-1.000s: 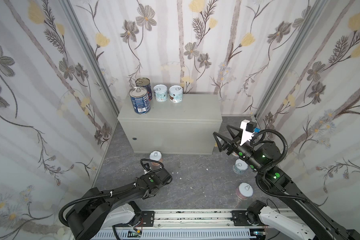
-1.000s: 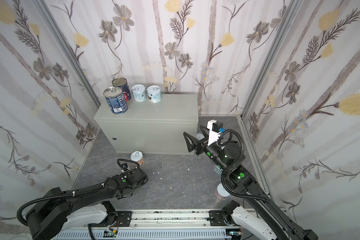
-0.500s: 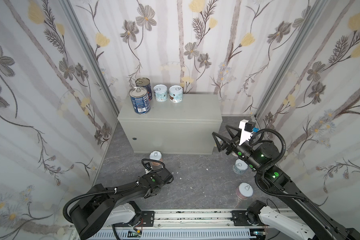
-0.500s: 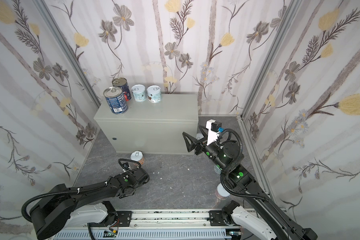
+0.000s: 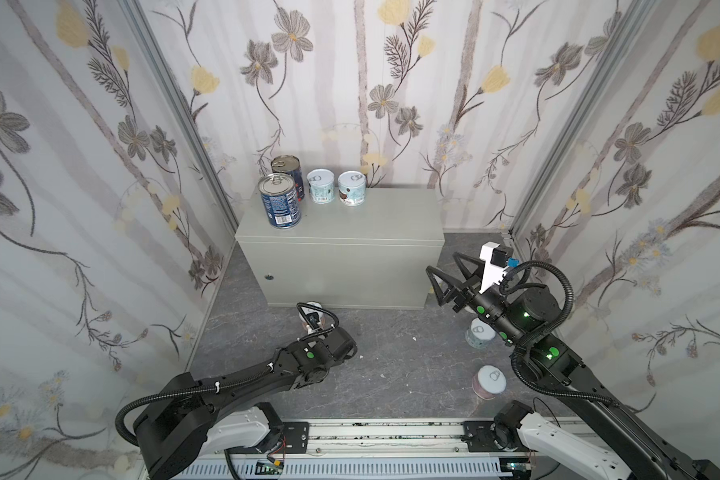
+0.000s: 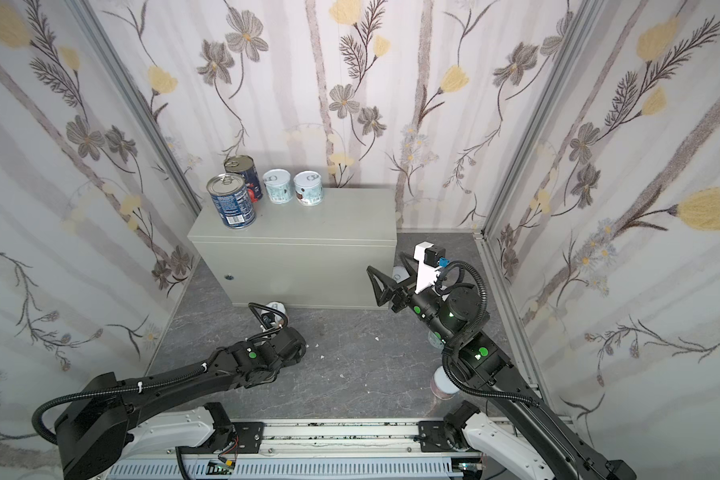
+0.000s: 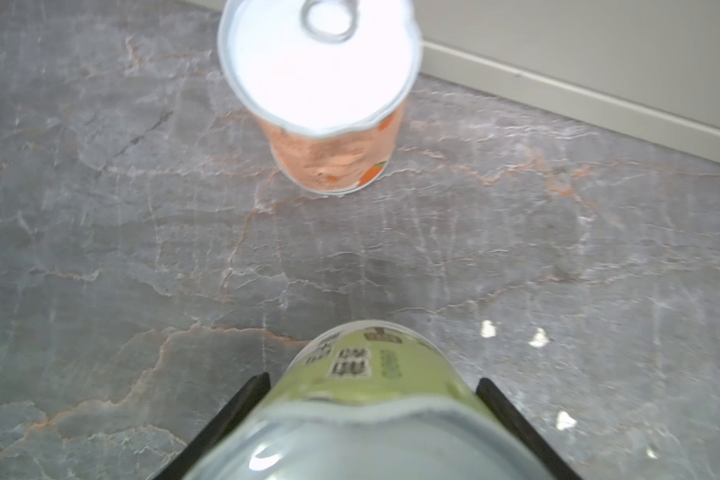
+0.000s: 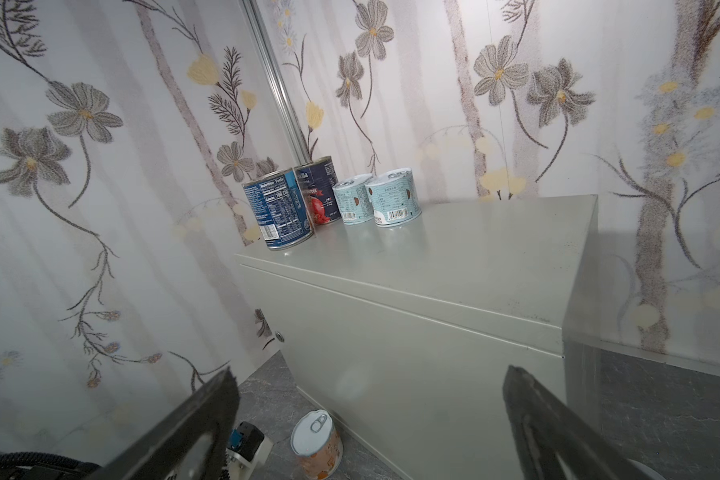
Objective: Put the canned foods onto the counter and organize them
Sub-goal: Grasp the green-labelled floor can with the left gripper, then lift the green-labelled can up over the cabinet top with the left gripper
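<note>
- Grey metal surface (image 5: 341,216) stands against the back wall with four cans upright at its back left corner. A tall blue can (image 5: 280,205) is in front and a second blue can (image 5: 287,170) behind it. Beside them a short pale blue can (image 5: 321,185) and its twin (image 5: 352,188) stand next to each other.
- Left end effector (image 7: 373,388) is pinching a green can (image 7: 366,361), one finger pressed on each side, close to the stone-patterned floor (image 7: 142,249).
- Orange can (image 7: 329,137) stands upright on the floor just beyond the green can, near the foot of the surface.
- Right end effector (image 5: 443,266) hangs spread wide and empty beside the right end of the surface.
- By the right arm, a pale can (image 5: 478,334) and a pink can (image 5: 489,380) stand on the floor.
- In a top view a white lid (image 6: 400,274) shows behind the right end effector.
</note>
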`<state>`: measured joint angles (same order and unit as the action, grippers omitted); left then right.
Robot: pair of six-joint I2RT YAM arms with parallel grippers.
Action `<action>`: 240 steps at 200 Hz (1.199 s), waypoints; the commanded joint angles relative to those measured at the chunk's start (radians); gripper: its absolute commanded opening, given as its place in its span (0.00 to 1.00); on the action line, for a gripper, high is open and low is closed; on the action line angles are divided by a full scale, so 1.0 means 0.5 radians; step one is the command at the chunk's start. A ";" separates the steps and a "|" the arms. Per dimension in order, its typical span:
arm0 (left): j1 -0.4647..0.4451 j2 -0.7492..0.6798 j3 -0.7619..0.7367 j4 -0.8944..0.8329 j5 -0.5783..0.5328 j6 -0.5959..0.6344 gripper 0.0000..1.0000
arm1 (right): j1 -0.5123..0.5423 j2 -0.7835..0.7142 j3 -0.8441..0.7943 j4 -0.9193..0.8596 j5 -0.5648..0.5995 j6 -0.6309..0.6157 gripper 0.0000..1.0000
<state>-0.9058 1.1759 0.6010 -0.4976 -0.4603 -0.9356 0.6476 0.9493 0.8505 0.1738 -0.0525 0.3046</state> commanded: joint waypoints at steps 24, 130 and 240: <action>-0.072 0.026 0.358 -0.285 -0.131 0.276 0.61 | 0.002 -0.012 -0.021 -0.012 0.043 -0.021 1.00; -0.117 0.142 1.547 -1.144 -0.346 0.803 0.61 | -0.064 0.081 -0.041 -0.069 0.068 -0.019 1.00; 0.061 0.568 2.490 -1.289 -0.328 1.229 0.62 | -0.107 0.138 -0.068 -0.087 0.059 -0.008 1.00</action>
<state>-0.9043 1.4216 1.7641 -1.1484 -0.5938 -0.3851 0.5949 1.0103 0.8207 0.1261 -0.0204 0.2943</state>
